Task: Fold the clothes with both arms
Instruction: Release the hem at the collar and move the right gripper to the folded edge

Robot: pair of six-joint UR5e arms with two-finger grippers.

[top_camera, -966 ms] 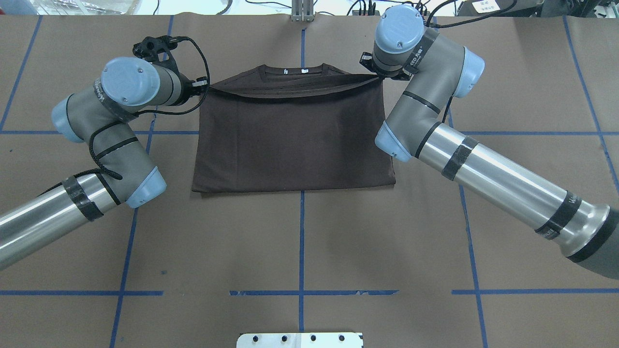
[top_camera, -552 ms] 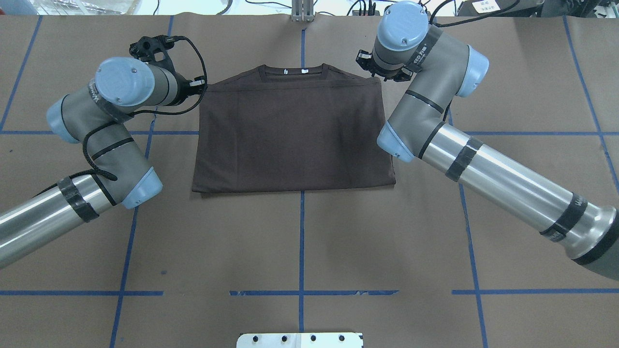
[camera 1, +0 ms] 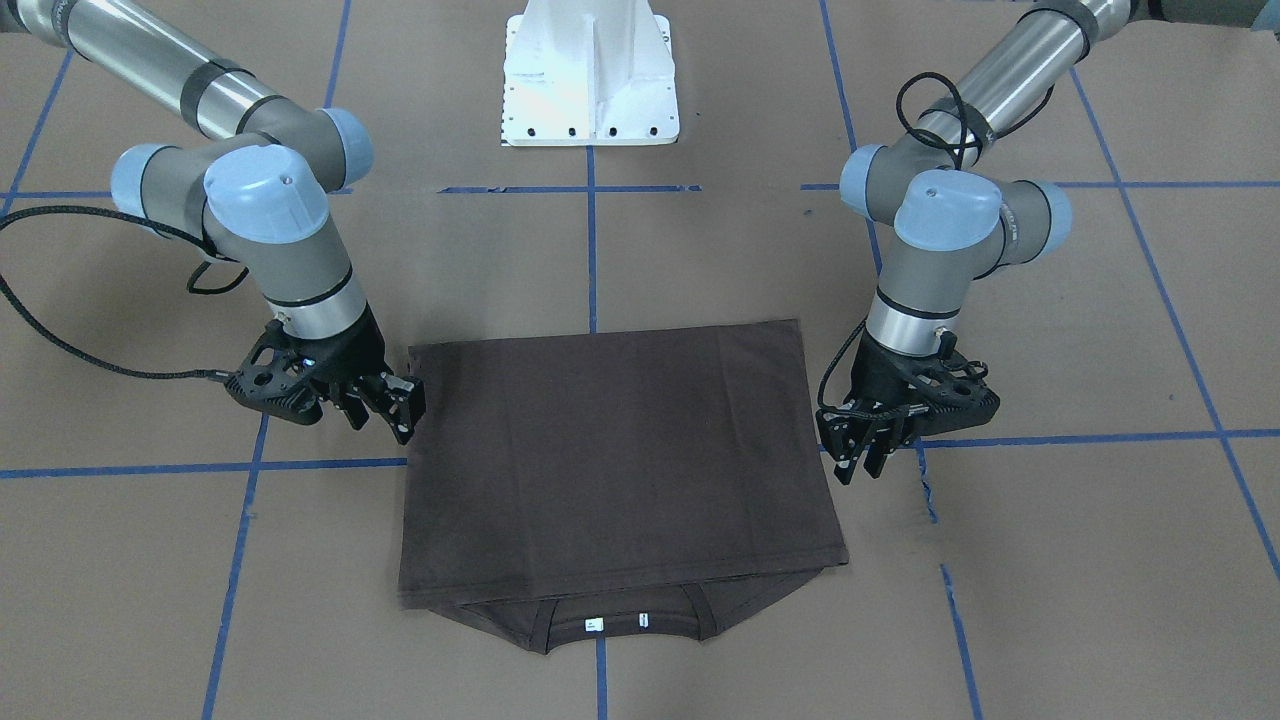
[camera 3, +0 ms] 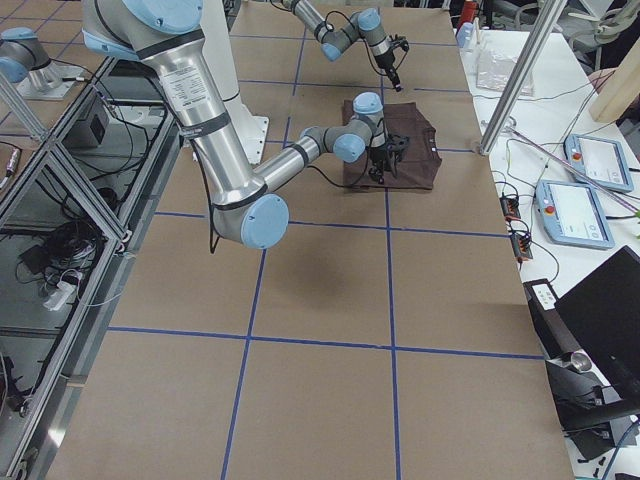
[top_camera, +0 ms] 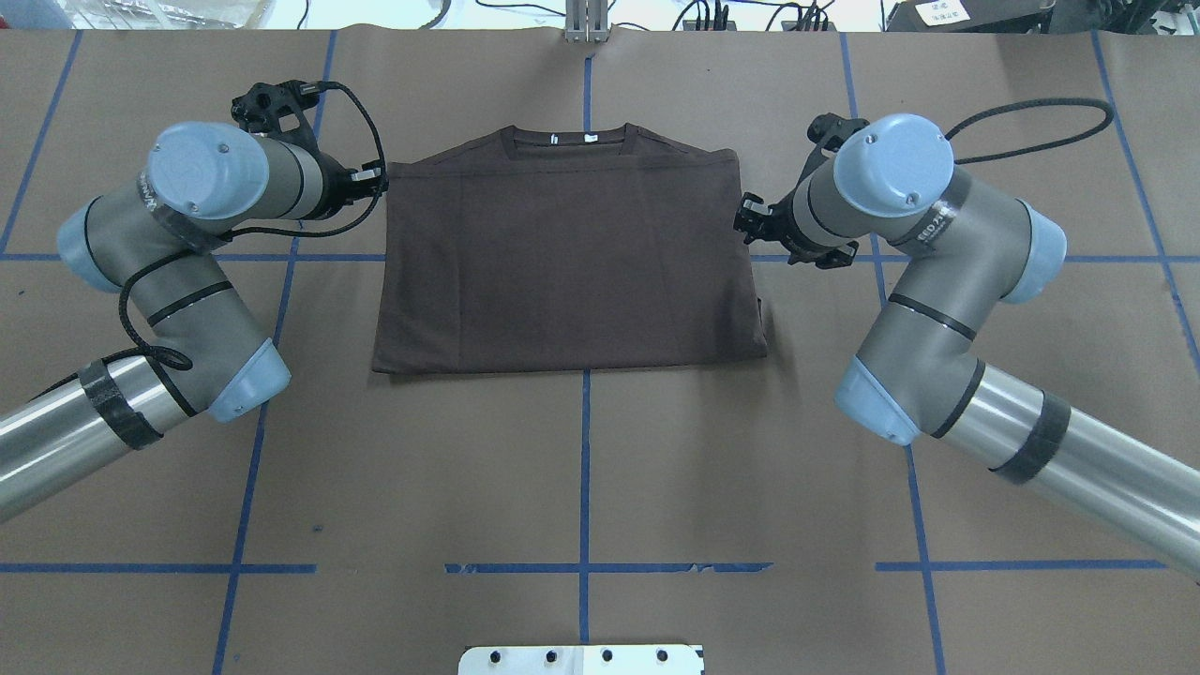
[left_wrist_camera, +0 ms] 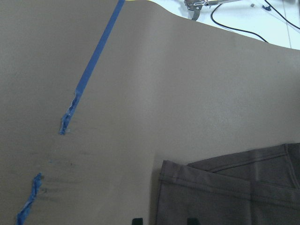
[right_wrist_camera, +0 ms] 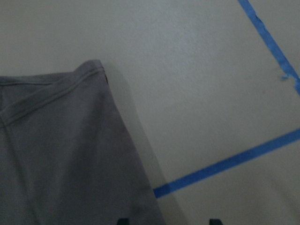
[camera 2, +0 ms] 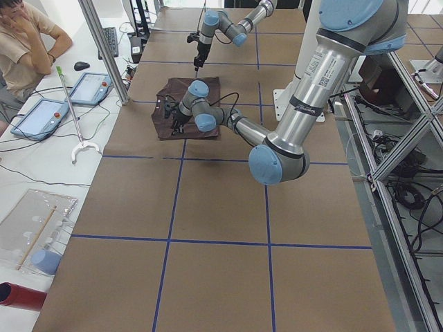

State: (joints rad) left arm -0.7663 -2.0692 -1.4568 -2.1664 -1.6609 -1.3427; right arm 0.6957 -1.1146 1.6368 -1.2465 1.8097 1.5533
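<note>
The dark brown T-shirt (top_camera: 567, 253) lies flat and folded on the brown table, with the collar and white neck labels (top_camera: 572, 139) at the far edge. It also shows in the front-facing view (camera 1: 615, 450). My left gripper (top_camera: 375, 183) is open and empty just off the shirt's far left corner; it is on the right in the front-facing view (camera 1: 860, 460). My right gripper (top_camera: 750, 220) is open and empty beside the shirt's right edge (camera 1: 385, 415). The left wrist view shows a shirt corner (left_wrist_camera: 234, 192). The right wrist view shows the shirt's edge (right_wrist_camera: 61, 154).
The white bolted pedestal (camera 1: 590, 90) stands at the robot's side of the table. Blue tape lines (top_camera: 585, 469) cross the brown paper. An operator (camera 2: 28, 34) sits past the far edge with tablets (camera 2: 41, 114) and a grabber stick (camera 2: 73, 114).
Both grippers held the shirt's raised edge at the shoulders, laid it flat and let go. They have drawn back to the sides, and the right arm has swung nearer and outward.
</note>
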